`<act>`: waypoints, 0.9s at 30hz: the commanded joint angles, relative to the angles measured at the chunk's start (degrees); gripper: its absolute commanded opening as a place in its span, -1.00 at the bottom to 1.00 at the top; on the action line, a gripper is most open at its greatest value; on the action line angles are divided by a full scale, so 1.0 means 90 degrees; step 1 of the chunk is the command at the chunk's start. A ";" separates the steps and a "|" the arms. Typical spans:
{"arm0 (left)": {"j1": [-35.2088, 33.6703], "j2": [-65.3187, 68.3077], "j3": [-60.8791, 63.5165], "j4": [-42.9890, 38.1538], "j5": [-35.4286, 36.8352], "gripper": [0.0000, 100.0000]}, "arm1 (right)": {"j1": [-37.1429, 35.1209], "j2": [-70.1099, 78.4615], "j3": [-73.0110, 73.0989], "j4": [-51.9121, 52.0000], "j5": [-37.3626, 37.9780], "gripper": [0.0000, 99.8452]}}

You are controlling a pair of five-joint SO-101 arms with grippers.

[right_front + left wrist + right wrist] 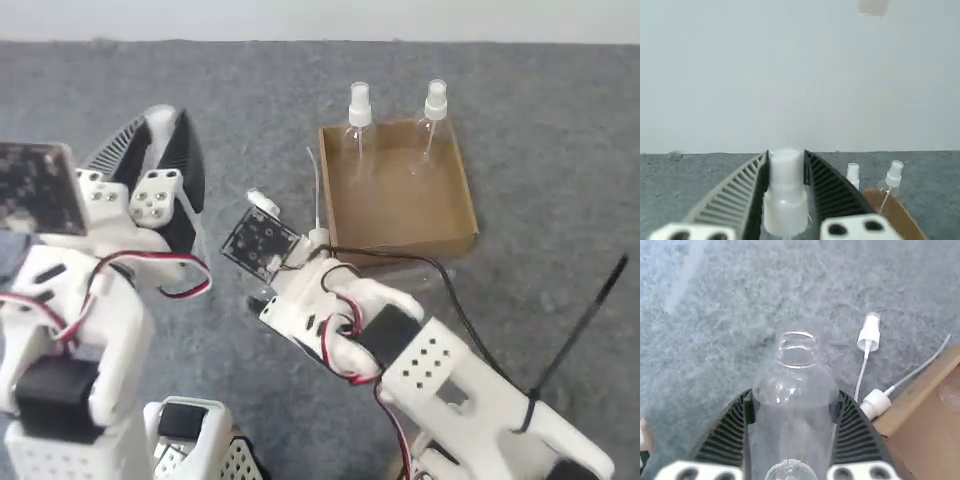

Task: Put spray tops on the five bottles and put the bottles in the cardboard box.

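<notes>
My left gripper (786,156) is shut on a white spray top (785,195), held above the carpet at the left of the table (160,125). A clear bottle (792,390) with an open neck is held tilted above the carpet, and my right gripper (794,397) is shut around its body. Two loose spray tops (869,332) (875,402) with thin tubes lie on the carpet beside the cardboard box (932,405). In the high view the box (400,232) holds two capped bottles (358,115) (435,108) along its far wall.
Grey carpet (520,90) covers the table. My right arm (340,315) crosses the middle, just in front of the box, trailing red and black cables. A black cable tie (585,320) sticks up at the right.
</notes>
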 commanded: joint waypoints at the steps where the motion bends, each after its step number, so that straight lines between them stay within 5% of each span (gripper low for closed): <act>1: 0.0049 -0.0068 0.0103 -0.0606 0.0205 -0.98 | -0.0063 -0.0630 0.0547 -0.1284 -0.0117 -0.99; 6: 0.0049 -0.0078 0.0650 -0.1211 0.0391 -0.98 | -0.0063 -0.1255 0.1543 -0.2545 -0.0117 -0.99; 13: 0.0068 -0.0078 0.1265 -0.2042 0.0508 -0.98 | -0.0063 -0.1568 0.2022 -0.2750 -0.0117 -0.99; 27: 0.0117 -0.0117 0.1568 -0.1778 0.0508 -0.98 | -0.0054 -0.1626 0.2159 -0.2730 -0.0098 -0.99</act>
